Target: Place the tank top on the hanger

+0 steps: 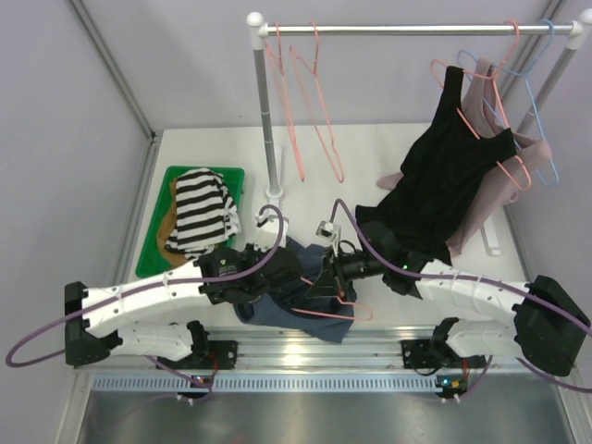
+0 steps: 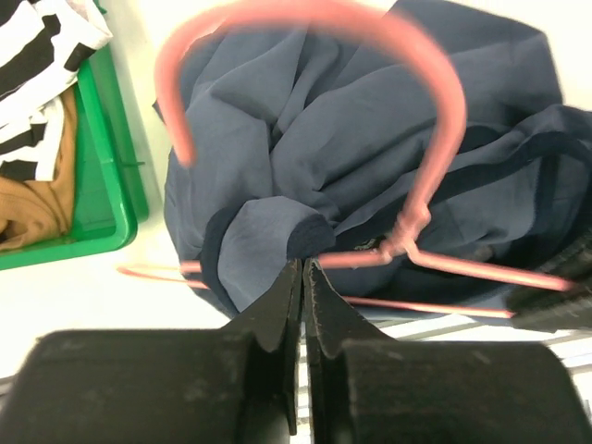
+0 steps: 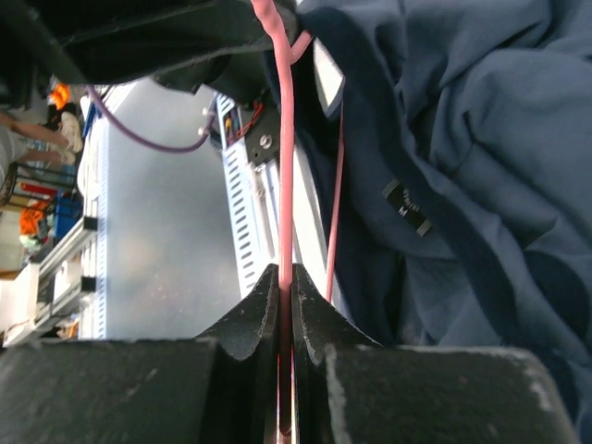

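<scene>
**Work area seen from above and from both wrists.** Your left pincer (image 2: pixel 302 268) is closed, its tips meeting at a fold of the tank top (image 2: pixel 370 139); you cannot tell whether any cloth is pinched between them. Your right pincer (image 3: pixel 285 277) is clamped on a thin wire of the hanger (image 2: pixel 413 225), which runs straight out from between its fingers.

The two pincers sit close together, tip facing tip. The tank top lies crumpled on the table (image 1: pixel 370 157) under and around them. The hanger is held up by your right pincer, its hook arching just beyond the left pincer's tips.

**Edges.**
- The slotted metal strip (image 1: pixel 305 350) along the table's near edge lies just behind both pincers, and the tank top's lower part reaches it.
- The green tray (image 2: pixel 106 166) lies to the left pincer's left, close to the cloth.
- The rack's upright post (image 1: pixel 266 120) stands just beyond the left pincer.
- Bare tabletop opens beyond the right pincer, up to the hanging clothes.

**Counts.**
- One tank top on the table and one hanger in your right pincer.
- Two bare salmon-pink hangers (image 1: pixel 329 148) on the rail (image 1: pixel 398 30).
- One light-blue hanger (image 1: pixel 546 139).
- One black tank top (image 1: pixel 444 176) and one mauve-beige top (image 1: pixel 495 199), both hung.
- In the tray, one striped garment (image 1: pixel 199 208) over one brown garment (image 2: pixel 32 208).
</scene>
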Controlling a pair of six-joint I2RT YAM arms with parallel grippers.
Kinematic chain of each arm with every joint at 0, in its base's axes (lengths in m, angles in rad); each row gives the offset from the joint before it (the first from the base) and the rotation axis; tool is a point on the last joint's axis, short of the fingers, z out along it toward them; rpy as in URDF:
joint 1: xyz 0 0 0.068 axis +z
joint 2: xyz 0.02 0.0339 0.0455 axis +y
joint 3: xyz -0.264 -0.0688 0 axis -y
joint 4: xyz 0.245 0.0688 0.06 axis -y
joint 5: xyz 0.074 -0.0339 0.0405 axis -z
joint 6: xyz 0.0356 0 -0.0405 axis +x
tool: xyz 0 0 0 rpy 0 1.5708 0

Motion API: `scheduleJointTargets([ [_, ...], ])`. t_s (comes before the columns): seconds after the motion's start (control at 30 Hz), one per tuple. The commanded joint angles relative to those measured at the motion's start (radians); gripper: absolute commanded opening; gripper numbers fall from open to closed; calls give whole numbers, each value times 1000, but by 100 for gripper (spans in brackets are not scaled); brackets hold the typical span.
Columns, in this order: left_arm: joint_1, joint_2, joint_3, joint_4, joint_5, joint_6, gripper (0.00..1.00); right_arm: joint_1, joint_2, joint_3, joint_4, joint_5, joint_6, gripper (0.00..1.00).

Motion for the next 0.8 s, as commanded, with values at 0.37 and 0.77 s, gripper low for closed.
scheduleJointTargets([
  [0.37, -8, -192, -118, 219, 16, 33, 49, 33, 79, -1, 213, 86, 11, 0],
  [0.77, -8, -255, -230, 493, -75, 95, 56, 48, 97, 8, 211, 107, 11, 0],
])
